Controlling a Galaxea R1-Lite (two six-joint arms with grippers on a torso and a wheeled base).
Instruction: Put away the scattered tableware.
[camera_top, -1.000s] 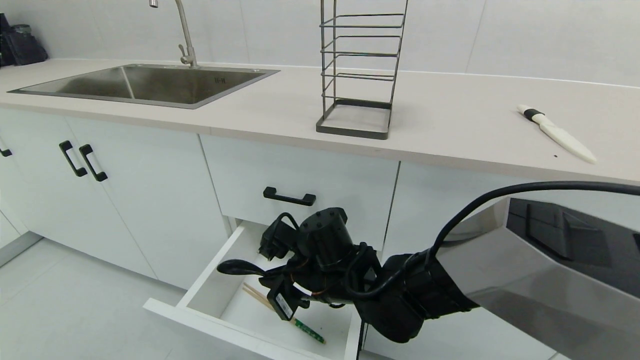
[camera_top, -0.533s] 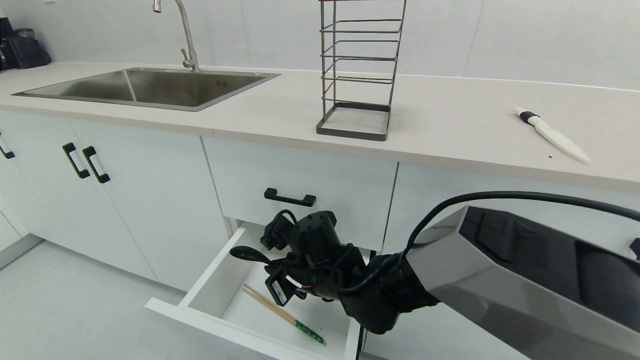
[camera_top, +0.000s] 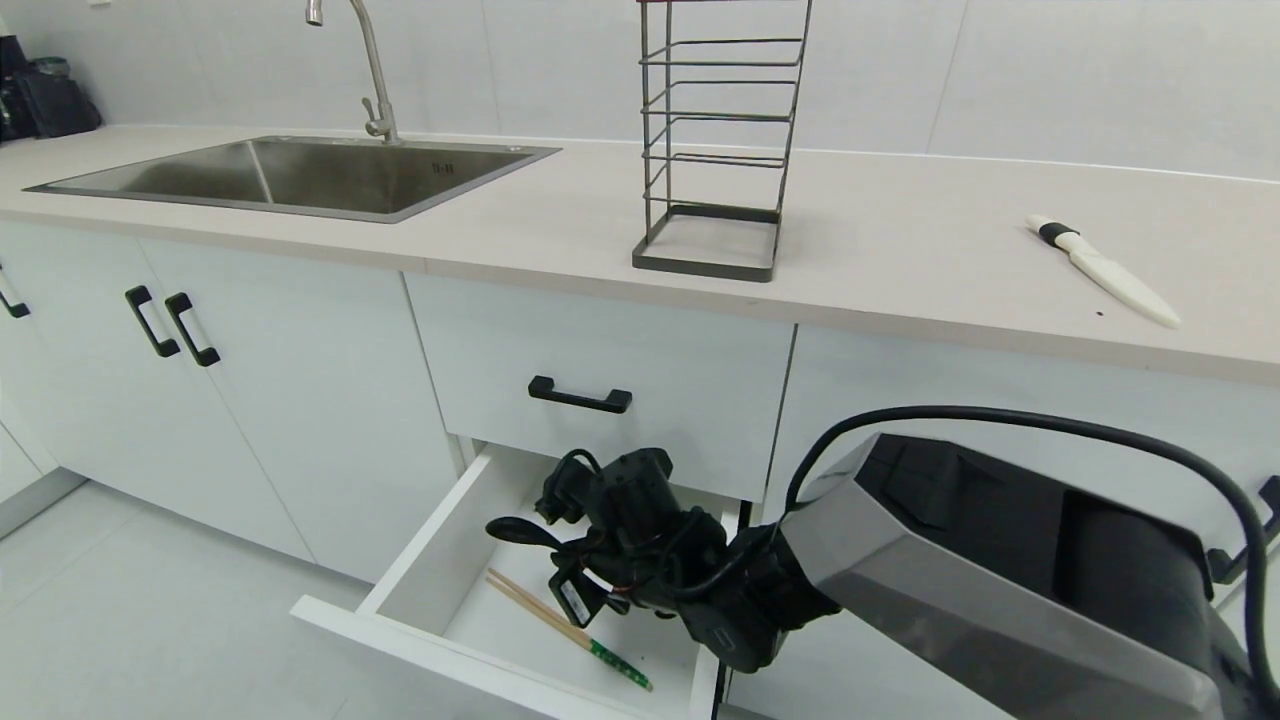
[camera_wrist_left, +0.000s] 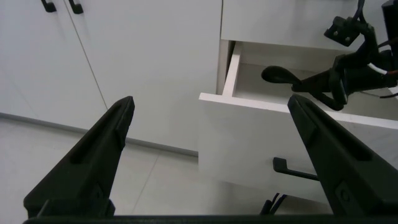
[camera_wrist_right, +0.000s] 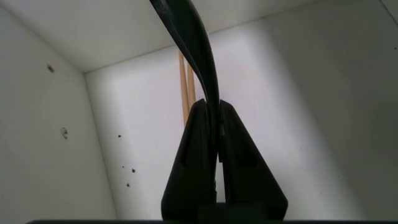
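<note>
From up high, the bottom drawer (camera_top: 420, 560) stands pulled out. The right gripper (camera_top: 572, 553) hangs just over it, pinched tight on the handle of a black spoon (camera_top: 512, 529). The spoon sticks out flat from the gripper, with its round end nearer the drawer's left wall. It is in the air and touches nothing. Under it, on the drawer floor, lie two chopsticks (camera_top: 560, 625), slanting from the back toward the front right corner. Up on the countertop (camera_top: 900, 230), well apart from the drawer and off to the right, lies a white knife (camera_top: 1100, 270). A wire rack (camera_top: 705, 265) stands above the drawer, and the sink (camera_top: 300, 170) is off to the left.

From the left arm's camera, the left gripper (camera_wrist_left: 211, 102) is wide open and holds nothing. It waits out in front of the drawer, on its left side.

From the right arm's camera, the spoon's handle runs almost the same way as the chopsticks below it. White drawer floor shows on both sides.

I think the spoon goes straight down next. The right arm looks nearer to the knife.
</note>
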